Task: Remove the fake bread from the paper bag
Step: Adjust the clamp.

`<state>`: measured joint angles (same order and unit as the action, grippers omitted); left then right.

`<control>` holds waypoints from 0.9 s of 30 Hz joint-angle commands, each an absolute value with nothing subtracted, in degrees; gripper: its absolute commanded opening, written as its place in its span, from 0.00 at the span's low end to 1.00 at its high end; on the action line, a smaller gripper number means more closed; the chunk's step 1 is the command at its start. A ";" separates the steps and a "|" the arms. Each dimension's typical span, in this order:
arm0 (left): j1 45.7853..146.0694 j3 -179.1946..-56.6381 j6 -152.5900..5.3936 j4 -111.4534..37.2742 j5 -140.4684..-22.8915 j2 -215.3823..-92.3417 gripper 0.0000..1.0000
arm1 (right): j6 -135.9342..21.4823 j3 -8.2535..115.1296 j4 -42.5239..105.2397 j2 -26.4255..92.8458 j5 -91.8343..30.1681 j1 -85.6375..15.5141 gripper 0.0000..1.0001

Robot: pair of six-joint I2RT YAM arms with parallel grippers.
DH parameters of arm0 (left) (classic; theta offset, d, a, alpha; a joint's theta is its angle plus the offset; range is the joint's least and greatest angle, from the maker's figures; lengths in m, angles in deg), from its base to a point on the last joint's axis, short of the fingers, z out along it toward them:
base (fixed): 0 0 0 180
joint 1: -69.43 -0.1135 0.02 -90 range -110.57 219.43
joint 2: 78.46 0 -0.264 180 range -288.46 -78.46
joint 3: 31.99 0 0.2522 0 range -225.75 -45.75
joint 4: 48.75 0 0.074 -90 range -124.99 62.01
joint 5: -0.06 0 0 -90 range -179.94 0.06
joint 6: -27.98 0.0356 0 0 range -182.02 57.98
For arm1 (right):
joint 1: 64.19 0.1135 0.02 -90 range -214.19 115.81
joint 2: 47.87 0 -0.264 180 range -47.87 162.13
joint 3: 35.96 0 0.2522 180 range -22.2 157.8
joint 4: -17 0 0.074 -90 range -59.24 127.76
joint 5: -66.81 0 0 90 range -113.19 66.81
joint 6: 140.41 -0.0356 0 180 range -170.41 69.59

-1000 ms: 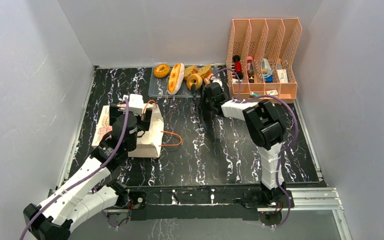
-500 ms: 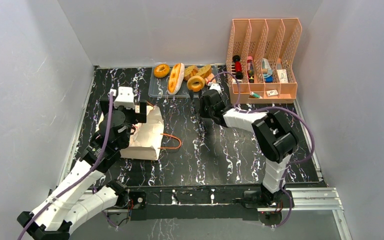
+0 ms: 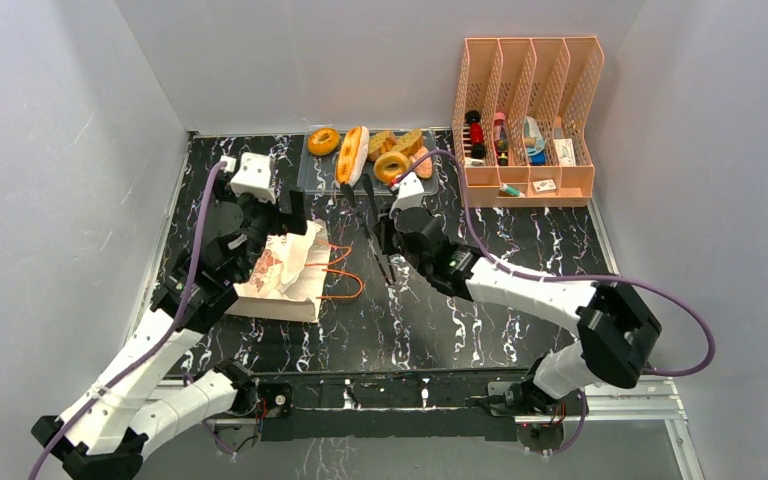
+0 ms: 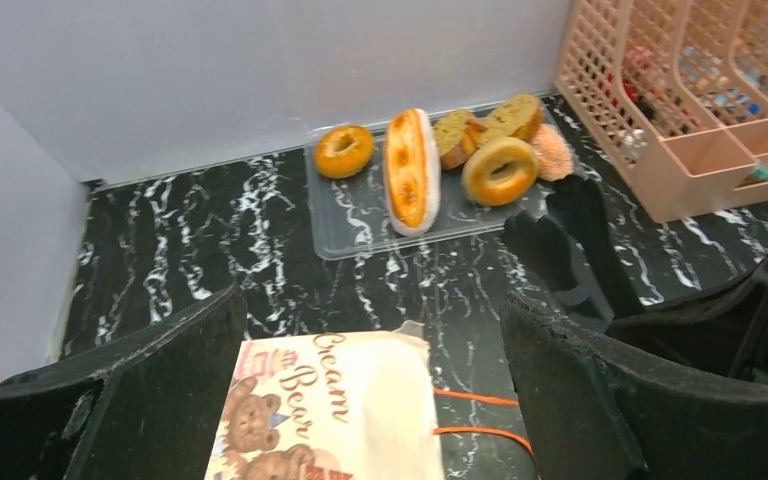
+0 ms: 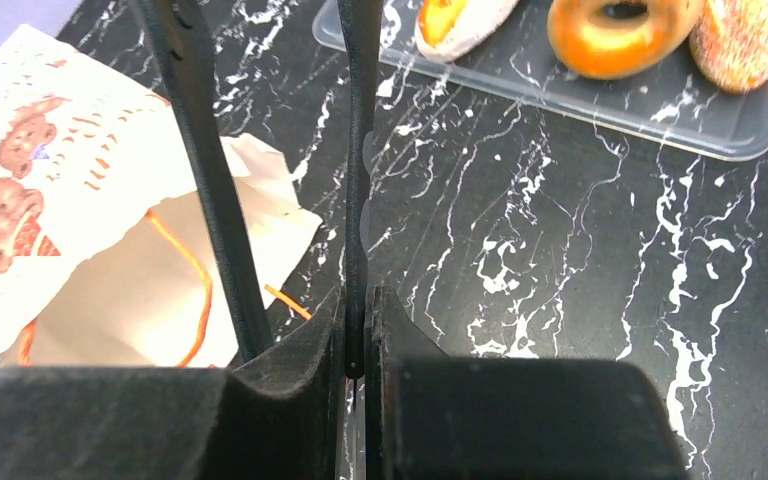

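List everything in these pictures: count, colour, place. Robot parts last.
paper bag: one, cream with a bear print, lying open on the table's left
cord handles: orange, at the bag's mouth
tray: one, clear, at the back
doughnuts: two, golden-brown, on the tray
long roll: one, orange and cream, between the doughnuts
slices: two, brown, tray's back right
bun: one, pinkish, tray's right end
rack: one, peach, four compartments, back right
small items: several, mixed colours, in the rack
table: one, black with white veins
left end effector: open, above the bag
right end effector: closed, between bag and tray
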<state>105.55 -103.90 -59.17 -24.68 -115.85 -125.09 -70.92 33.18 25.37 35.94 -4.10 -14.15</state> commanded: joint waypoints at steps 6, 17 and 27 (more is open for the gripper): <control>105.29 -111.17 -68.95 -18.91 -109.46 -134.97 0.98 | -65.68 37.79 25.87 33.46 11.79 -2.71 0.00; 105.29 -117.43 -80.36 -10.98 -108.50 -141.32 0.98 | -62.04 43.60 28.55 36.92 23.70 3.92 0.00; 105.29 -113.46 -85.05 -9.59 -108.81 -139.57 0.97 | -60.17 47.22 27.13 39.07 28.38 4.80 0.00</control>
